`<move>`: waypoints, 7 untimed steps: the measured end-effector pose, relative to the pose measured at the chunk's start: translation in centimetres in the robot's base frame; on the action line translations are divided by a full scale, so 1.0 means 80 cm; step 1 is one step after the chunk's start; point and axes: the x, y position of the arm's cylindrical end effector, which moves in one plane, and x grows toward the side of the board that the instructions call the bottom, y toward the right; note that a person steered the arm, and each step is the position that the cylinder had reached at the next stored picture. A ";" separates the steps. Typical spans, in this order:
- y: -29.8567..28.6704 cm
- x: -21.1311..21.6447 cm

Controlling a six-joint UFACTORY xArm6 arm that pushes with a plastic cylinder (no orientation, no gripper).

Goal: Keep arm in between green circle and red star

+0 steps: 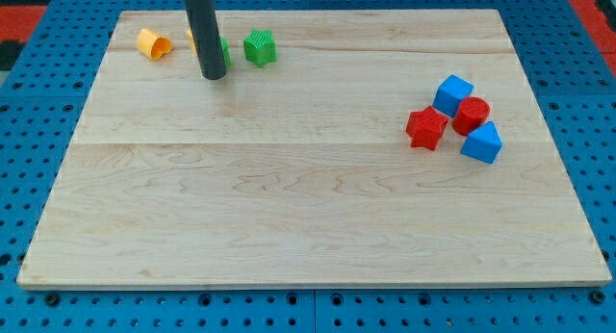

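My tip point(214, 75) rests on the wooden board at the view's upper left. A green circle point(224, 53) sits right behind the rod and is mostly hidden by it. A red star point(426, 128) lies far off at the view's right, in a cluster with other blocks. The tip is beside the green circle, on its lower left side, and far to the left of the red star.
A green star point(259, 47) sits just right of the rod. An orange block point(152, 43) lies at the top left; a second orange piece point(191, 37) peeks out behind the rod. A blue cube point(453, 92), a red cylinder point(471, 115) and a blue triangle point(482, 142) crowd the red star.
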 end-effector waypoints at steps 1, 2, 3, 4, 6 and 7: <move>-0.008 0.011; -0.011 0.011; -0.011 0.011; -0.015 0.011; -0.009 0.011; -0.008 0.017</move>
